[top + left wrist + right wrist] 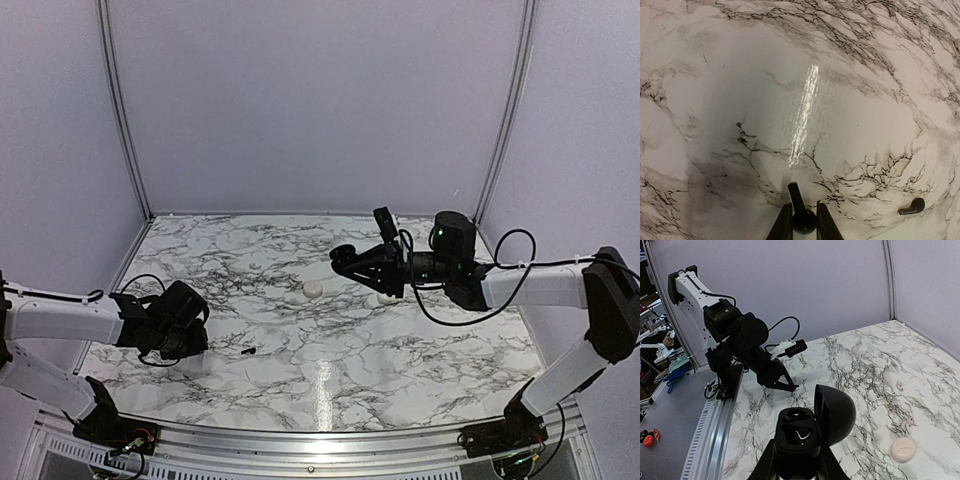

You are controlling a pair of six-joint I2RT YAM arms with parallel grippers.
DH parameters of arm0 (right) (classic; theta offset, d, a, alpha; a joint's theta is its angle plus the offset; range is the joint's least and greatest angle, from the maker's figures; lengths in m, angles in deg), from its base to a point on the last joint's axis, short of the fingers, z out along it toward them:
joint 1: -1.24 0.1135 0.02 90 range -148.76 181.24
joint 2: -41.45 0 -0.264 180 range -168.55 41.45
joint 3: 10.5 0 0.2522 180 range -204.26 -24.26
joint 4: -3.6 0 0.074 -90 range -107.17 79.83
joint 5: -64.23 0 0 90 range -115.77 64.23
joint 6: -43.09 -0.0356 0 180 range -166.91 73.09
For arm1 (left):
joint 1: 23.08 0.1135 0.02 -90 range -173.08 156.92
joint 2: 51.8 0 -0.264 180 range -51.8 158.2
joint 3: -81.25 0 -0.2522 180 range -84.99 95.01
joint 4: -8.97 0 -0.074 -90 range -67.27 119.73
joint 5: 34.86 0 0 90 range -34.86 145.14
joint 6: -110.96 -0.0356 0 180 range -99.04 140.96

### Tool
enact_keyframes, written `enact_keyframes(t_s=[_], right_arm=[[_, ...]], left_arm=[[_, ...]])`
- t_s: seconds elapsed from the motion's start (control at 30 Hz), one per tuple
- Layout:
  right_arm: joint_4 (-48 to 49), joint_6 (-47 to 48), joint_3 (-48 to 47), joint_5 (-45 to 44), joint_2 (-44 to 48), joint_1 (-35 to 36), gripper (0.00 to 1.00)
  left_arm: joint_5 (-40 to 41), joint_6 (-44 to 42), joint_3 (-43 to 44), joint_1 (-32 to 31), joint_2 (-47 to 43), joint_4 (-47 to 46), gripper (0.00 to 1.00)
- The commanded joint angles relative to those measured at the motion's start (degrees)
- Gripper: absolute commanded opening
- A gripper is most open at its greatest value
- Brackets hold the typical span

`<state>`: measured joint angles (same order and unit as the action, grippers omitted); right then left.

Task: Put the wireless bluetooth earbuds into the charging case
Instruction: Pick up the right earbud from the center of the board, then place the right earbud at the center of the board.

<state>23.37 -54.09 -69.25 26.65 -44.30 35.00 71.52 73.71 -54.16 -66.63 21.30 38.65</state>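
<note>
The left jaws [802, 216] are almost closed, pinching one of the wireless bluetooth earbuds [796, 194] by its round body, with the stem poking out past the fingertips. Bare marbled desk [740, 100] spreads ahead and to both sides of it. The only thing nearby is the second earbud [912, 206], which lies flat just off to the right of the jaws and apart from them. From above, that loose earbud sits between the left arm and the middle of the desk, nearer the front rail [320, 440] than the back wall.

The right jaws [795, 462] are clamped on the sides of the black charging case [797, 432]. Its hinged lid [837, 412] stands open and the dark hollow inside faces the camera. It is held up off the desk.

A cream-white round disc rests on the desk below and to one side of the case. In the top view it lies near the middle, left of the right jaws, well apart from both arms and from every edge. Two small pale bits [907, 426] lie near it, one just beside it and one farther off. A wide bare stretch separates the disc from the loose earbud.
</note>
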Motion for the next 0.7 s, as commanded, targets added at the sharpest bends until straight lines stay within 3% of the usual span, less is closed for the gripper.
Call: enact_keyframes(t_s=[0.0,0.33,0.5,0.67], right_arm=[[0.3,1.7,0.7,1.8,2.5,0.1,0.0],[-0.9,1.5,2.1,0.5,4.6,0.2,0.0],[-1.4,1.9,2.3,0.0,4.9,0.2,0.0],[-2.6,2.6,2.1,0.0,4.9,0.2,0.0]], left_arm=[[3.4,11.0,-0.8,-2.3,1.8,-0.4,0.02],[1.4,19.2,-0.6,-3.4,6.5,-3.9,0.05],[1.0,20.5,0.8,-3.3,6.6,-4.6,0.24],[-1.4,16.9,5.3,-3.3,6.8,-5.0,0.53]])
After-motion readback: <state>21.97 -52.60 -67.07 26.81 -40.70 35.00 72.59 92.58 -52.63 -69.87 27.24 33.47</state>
